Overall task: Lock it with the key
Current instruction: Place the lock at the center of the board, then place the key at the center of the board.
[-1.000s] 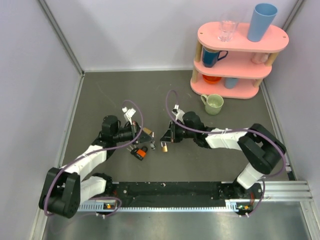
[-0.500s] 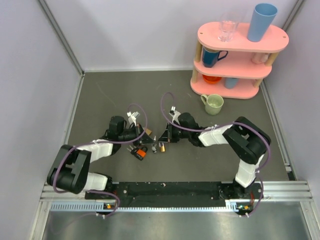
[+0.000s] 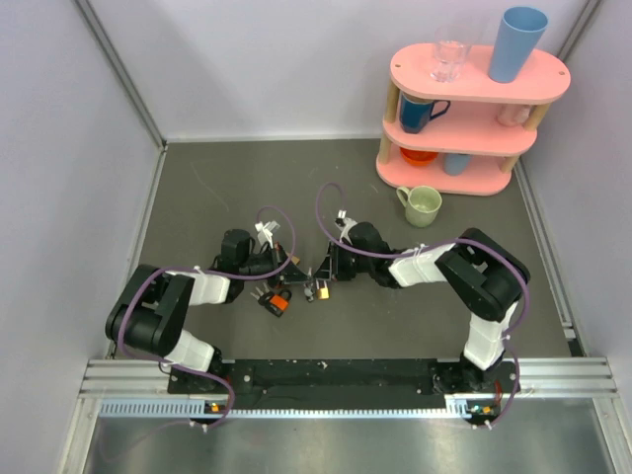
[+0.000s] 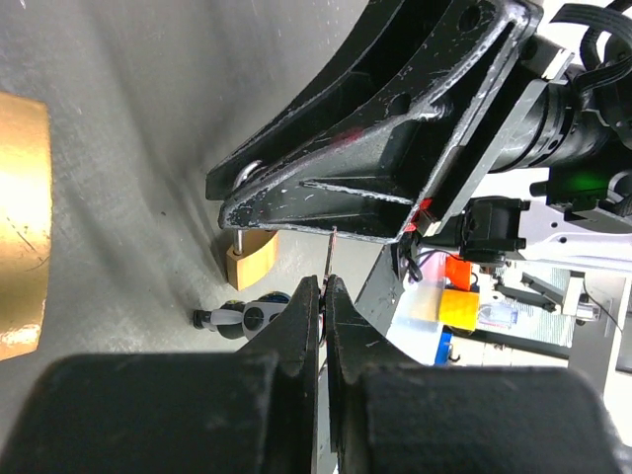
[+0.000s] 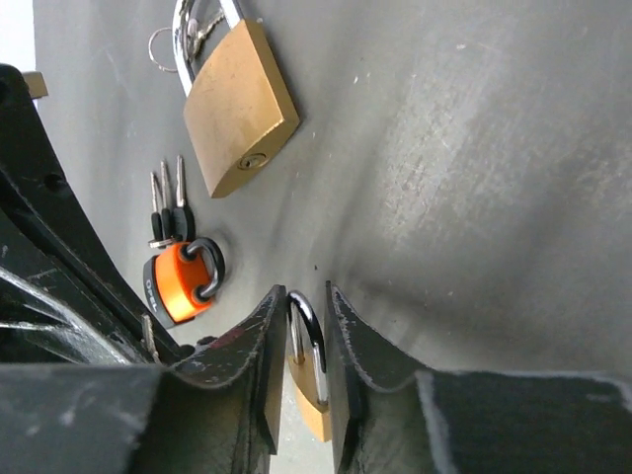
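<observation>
From above, both arms reach to the middle of the grey worktop (image 3: 197,188), the left tool (image 3: 292,268) and right tool (image 3: 319,273) nearly tip to tip. An orange-and-black padlock (image 3: 277,302) lies just near of the left tool, and a small brass padlock (image 3: 321,291) lies under the right one. A pink shelf (image 3: 474,118) and a green mug (image 3: 423,205) stand far right. In the left wrist view, the left tool (image 4: 324,283) is clamped on the key (image 4: 332,247), whose thin silver blade points up at the right tool's black frame. In the right wrist view, the right tool (image 5: 304,296) is slightly parted, its fingers straddling the small brass padlock's shackle. A large brass padlock (image 5: 237,109) lies well beyond.
</observation>
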`<act>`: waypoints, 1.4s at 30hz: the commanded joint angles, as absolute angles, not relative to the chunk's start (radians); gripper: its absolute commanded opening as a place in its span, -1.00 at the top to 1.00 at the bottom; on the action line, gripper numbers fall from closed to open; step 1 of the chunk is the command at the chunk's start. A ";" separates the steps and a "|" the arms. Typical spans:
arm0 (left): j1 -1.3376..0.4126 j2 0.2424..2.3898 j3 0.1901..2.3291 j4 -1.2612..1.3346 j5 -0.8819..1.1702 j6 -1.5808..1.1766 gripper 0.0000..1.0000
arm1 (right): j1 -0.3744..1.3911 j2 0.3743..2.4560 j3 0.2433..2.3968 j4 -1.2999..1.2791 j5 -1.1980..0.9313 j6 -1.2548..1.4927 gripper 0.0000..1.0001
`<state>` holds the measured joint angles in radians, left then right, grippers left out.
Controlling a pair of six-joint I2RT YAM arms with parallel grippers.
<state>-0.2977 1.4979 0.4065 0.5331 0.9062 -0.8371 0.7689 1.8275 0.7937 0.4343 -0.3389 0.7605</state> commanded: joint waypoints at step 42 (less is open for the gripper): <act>-0.313 1.320 0.382 0.536 0.798 -0.807 -0.23 | 0.672 1.272 0.709 0.253 -0.124 0.787 -0.98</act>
<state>-0.3096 1.4124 0.3645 0.5941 0.8394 -0.8673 0.6777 1.3209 0.6998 0.2329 -0.1314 0.7864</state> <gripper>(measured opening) 0.566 0.987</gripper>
